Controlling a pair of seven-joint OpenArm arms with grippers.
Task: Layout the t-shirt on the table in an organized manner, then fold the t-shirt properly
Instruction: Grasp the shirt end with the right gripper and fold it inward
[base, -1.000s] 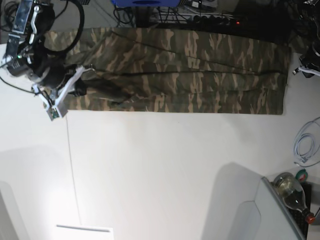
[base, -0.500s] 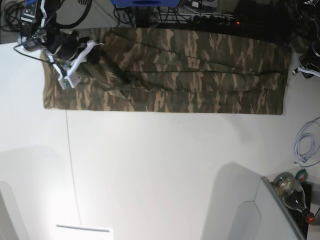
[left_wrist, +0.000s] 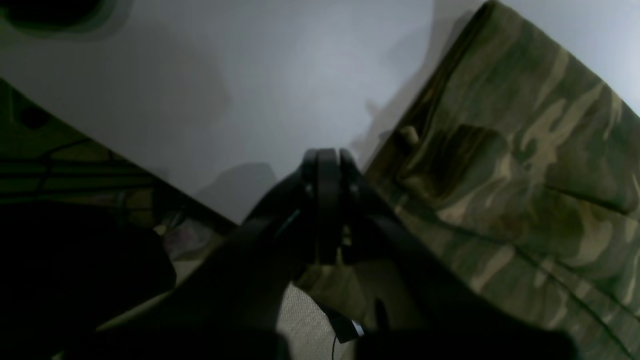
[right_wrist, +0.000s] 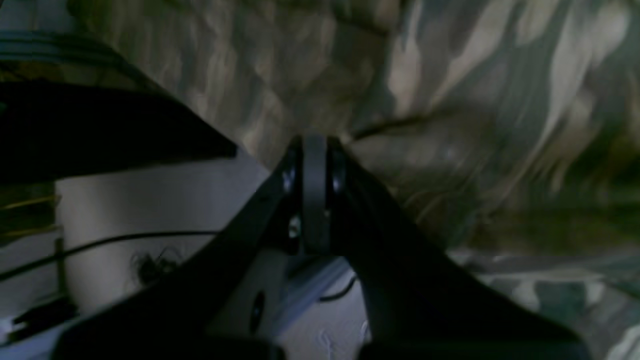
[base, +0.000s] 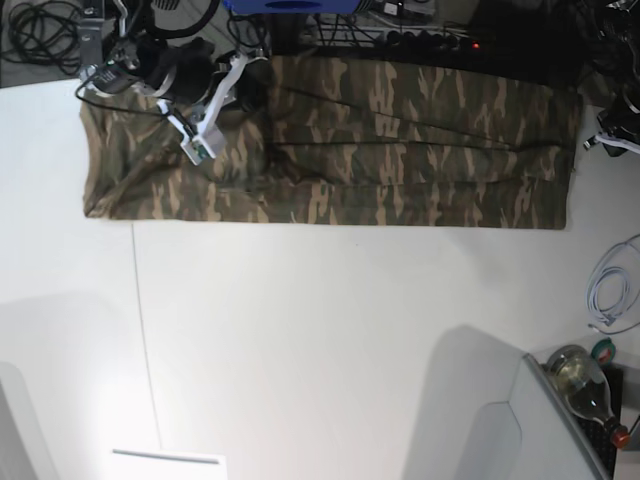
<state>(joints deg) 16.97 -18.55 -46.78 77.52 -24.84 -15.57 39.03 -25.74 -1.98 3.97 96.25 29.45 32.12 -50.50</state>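
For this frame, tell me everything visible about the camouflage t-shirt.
The soft cloth t-shirt in olive, brown and tan camouflage lies spread as a long band along the far edge of the white table. Lengthwise creases run through it and its near edge is fairly straight. Its far edge reaches the table's rim near dark cables. The right gripper, jaws shut, is over its upper left part; whether it pinches cloth is unclear. The left gripper, shut, is beside the opposite end.

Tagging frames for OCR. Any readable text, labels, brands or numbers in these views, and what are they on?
None readable.
t-shirt: camouflage print only, no words or logo showing.
table: blank white surface.
bottle at the base view's lower right: any label is too small and blurred to read.
Both wrist views: dark and blurred, no text visible.
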